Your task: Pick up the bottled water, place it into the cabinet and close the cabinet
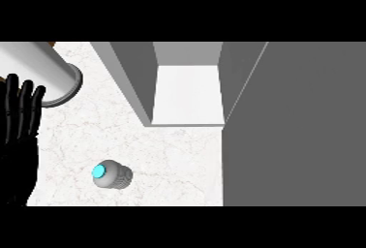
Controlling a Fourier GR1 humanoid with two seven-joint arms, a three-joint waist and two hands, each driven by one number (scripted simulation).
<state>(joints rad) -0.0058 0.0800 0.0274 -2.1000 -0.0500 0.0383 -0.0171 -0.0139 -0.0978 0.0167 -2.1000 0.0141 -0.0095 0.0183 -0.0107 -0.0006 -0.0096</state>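
Observation:
The bottled water (111, 174) stands upright on the white marble counter (172, 155), seen from above as a grey round body with a bright cyan cap. Beyond it the grey cabinet (132, 82) is open, showing a white shelf floor (187, 94) inside. Its open door (297, 126) fills the right side of the view as a large dark grey panel. My left hand (18, 126) rests at the left edge, fingers straight and pointing up, well left of the bottle and holding nothing. My right hand does not show.
A white cylinder with a grey rim (50, 77) lies at the upper left, just above my left hand's fingertips. Bare counter lies between the bottle and the cabinet opening.

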